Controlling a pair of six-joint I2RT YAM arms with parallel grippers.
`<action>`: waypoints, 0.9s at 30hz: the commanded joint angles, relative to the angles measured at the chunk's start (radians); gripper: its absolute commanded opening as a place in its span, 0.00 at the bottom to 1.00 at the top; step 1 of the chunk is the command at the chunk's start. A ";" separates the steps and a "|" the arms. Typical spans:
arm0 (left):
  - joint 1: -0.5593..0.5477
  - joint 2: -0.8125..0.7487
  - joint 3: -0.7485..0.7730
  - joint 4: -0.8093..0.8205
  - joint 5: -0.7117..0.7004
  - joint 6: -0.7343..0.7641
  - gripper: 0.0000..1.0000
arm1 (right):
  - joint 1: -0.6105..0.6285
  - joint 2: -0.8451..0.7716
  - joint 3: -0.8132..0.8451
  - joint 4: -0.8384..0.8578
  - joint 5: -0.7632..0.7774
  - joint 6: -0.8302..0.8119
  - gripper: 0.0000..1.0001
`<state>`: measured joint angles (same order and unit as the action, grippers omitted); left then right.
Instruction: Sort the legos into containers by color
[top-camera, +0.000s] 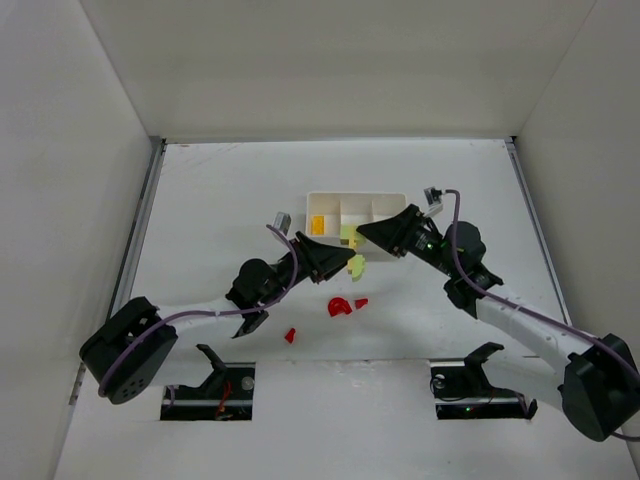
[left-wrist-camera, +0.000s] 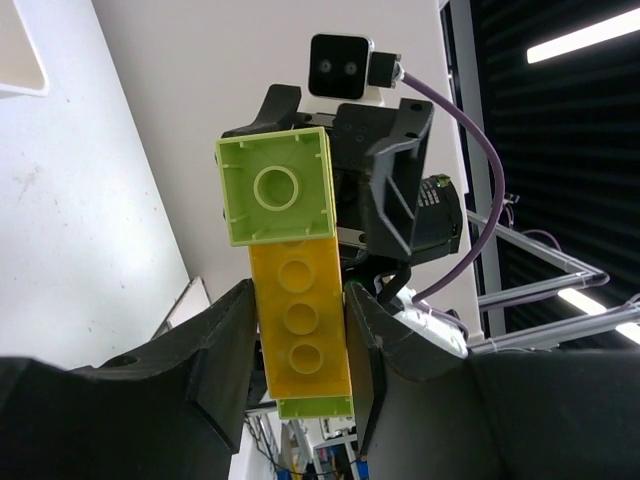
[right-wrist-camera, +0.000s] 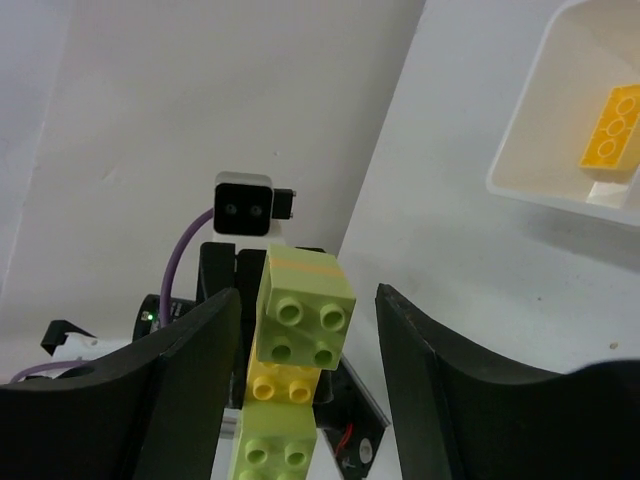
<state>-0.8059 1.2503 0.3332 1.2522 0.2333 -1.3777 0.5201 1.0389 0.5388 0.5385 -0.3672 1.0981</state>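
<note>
- Legos: three of them are joined in one stack (top-camera: 356, 264), in the middle of the top view, just below the white tray (top-camera: 392, 198) and between the two gripper tips.
- In the left wrist view the stack (left-wrist-camera: 298, 300) stands in the centre of the frame. It has a pale green brick (left-wrist-camera: 278, 190) on top, a yellow brick (left-wrist-camera: 300, 325) in the middle and a second green piece (left-wrist-camera: 315, 406) at the bottom.
- The left gripper (left-wrist-camera: 298, 295) is closed on the stack. Its two dark fingers (left-wrist-camera: 225, 350) press the yellow brick from both sides.
- The right gripper (right-wrist-camera: 308, 298) is wide apart. The stack (right-wrist-camera: 300, 330) is between its fingers (right-wrist-camera: 190, 370) in the lower centre of that view. There is a narrow gap on the left side and a much larger gap on the right side, so neither finger seems to touch it.
- In the top view the left gripper (top-camera: 345, 262) comes from the lower left and the right gripper (top-camera: 362, 236) from the right. Their tips are near each other.
- One more yellow lego (top-camera: 317, 225) lies in the left compartment of the tray. The right wrist view shows it in the upper right corner (right-wrist-camera: 612, 125).
- A red half-disc (top-camera: 339, 306) and a small red wedge (top-camera: 361, 302) lie on the table (top-camera: 220, 200) below the stack. Another red wedge (top-camera: 290, 336) lies lower and to the left.
</note>
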 joint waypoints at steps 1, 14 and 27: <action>-0.009 0.000 0.023 0.098 0.017 0.008 0.17 | -0.002 0.013 0.027 0.041 -0.010 0.000 0.61; 0.001 -0.025 0.006 0.081 -0.009 0.034 0.16 | -0.010 0.026 0.012 0.026 -0.006 0.000 0.37; 0.035 -0.140 -0.017 -0.048 -0.026 0.103 0.14 | -0.147 -0.004 0.004 -0.028 -0.044 -0.012 0.33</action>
<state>-0.7769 1.1492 0.3183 1.1694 0.2115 -1.3113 0.3912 1.0386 0.5396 0.4992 -0.4229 1.1103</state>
